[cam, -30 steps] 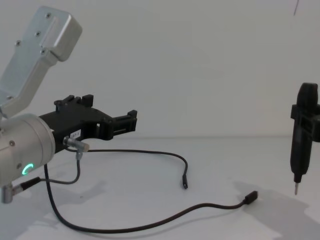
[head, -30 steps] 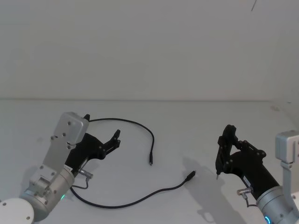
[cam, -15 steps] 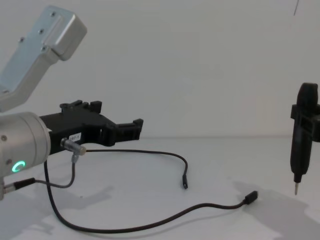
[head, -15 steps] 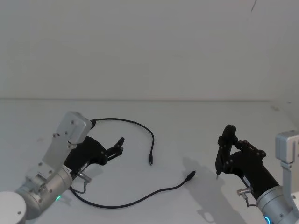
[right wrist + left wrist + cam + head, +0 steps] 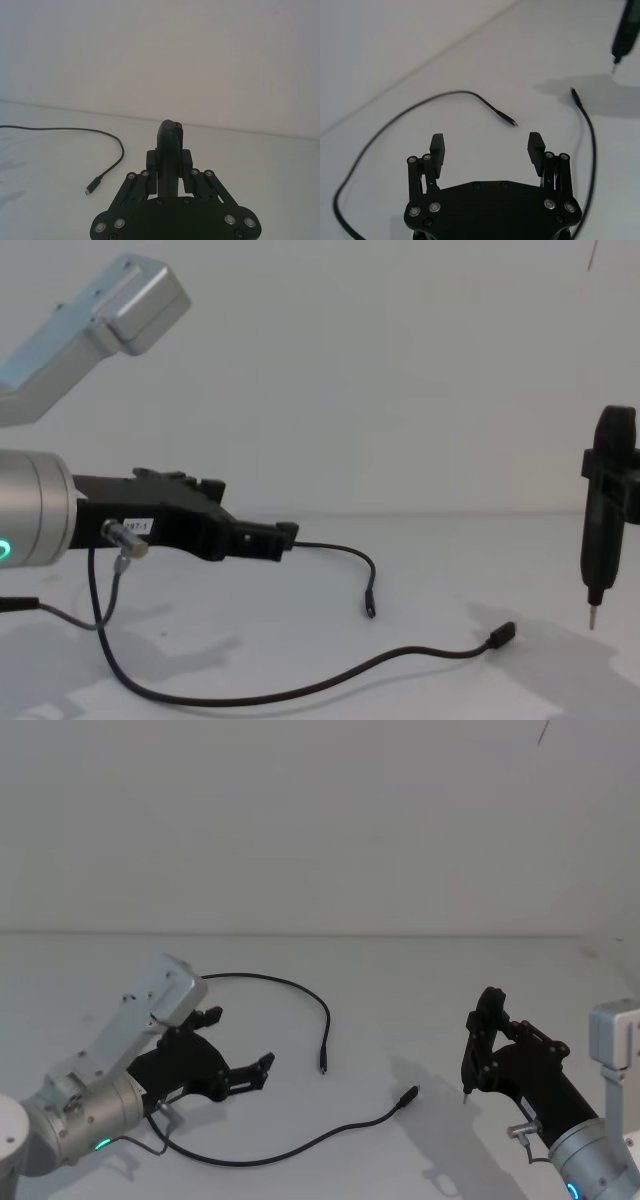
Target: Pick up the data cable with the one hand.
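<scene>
On the table [image 5: 420,990], a thin black data cable [image 5: 327,1023] curls.

The left gripper [image 5: 486,144], jaws spread wide, hangs within the loop of the data cable [image 5: 451,93].

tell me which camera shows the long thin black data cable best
The head view: the long thin black data cable lies spread out, both plugs visible, the open left gripper over its curve. The chest view sees the cable side-on. The left wrist view shows both ends, the right wrist view one.
</scene>
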